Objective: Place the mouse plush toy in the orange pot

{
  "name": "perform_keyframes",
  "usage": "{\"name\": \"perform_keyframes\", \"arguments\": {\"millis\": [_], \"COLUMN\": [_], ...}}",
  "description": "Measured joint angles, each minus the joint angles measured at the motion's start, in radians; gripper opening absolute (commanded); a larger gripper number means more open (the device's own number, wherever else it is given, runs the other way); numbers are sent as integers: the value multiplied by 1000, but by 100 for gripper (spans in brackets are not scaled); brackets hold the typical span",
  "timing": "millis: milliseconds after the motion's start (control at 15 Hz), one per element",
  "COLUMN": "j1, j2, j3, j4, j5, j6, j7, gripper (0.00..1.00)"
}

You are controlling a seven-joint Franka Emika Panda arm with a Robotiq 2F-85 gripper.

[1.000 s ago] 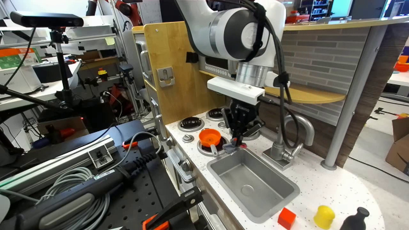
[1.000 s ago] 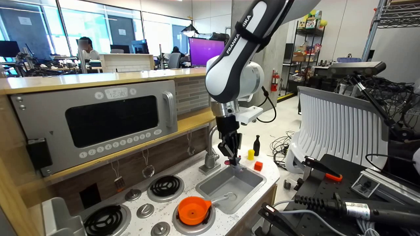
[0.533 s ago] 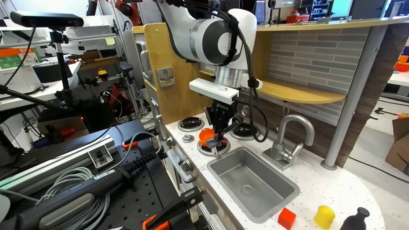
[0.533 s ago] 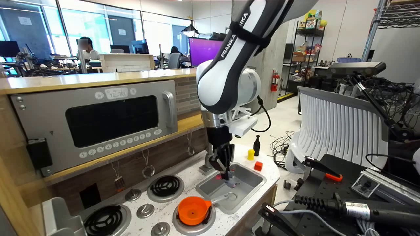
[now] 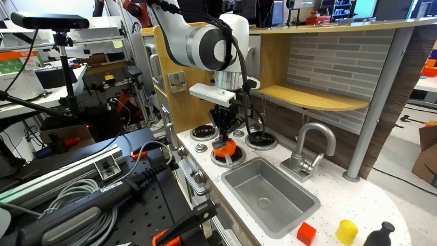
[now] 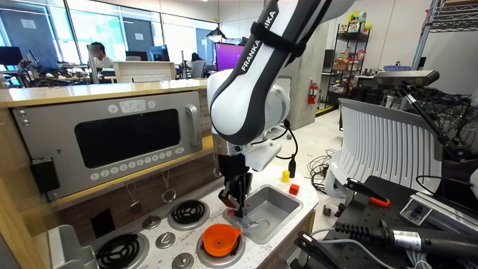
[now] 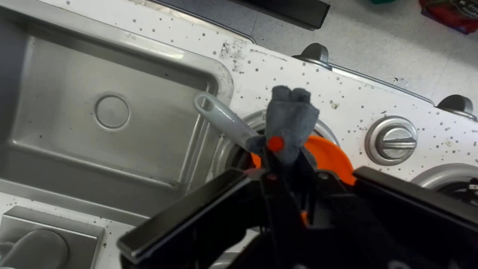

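Mouse plush toy [image 7: 293,116] hung from the gripper [image 7: 286,158]; fingers [image 7: 271,165] were brought nearly together, gray fabric pinched between the tips. Arm [image 6: 242,101] reached down over the counter [image 5: 362,194], whose end beyond the sink [image 5: 269,191] was rounded; sink ran near the counter's front edge; faucet [image 5: 297,160] stood well apart from the gripper; narrow counter strip lay between sink and burner [image 5: 240,158]; orange pot [image 6: 218,239] sat on that burner, handle [image 7: 224,119] pointing toward the sink; plush lined up over the same burner in the wrist view, just beside the bowl and outside it in an exterior view.

Arm was cut off by the top edge in both exterior views; pot was mostly covered by plush and fingers in the wrist view; black bottle [image 5: 379,236] was cut off at the bottom edge in an exterior view; couldn't tell if plush and pot touched.

Counter was white, dark-specked; sink gray metal, rectangular, corners rounded; pot round, low-walled, handle pale gray with a looped end; yellow toy [image 5: 346,233] slightly waisted; red-orange block [image 5: 306,233] cube-shaped; plush had two stubby ends side by side, round red-orange spot by the fingertips.
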Motion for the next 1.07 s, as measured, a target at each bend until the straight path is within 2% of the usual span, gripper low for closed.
{"name": "perform_keyframes", "arguments": {"millis": [533, 733, 1067], "j1": [37, 65, 172], "j2": [9, 17, 40], "j3": [-16, -56, -149], "j4": [-31, -31, -31], "j5": [0, 0, -1], "j6": [177, 257, 349], "j7": [132, 186, 254], "gripper": [3, 3, 3]}}
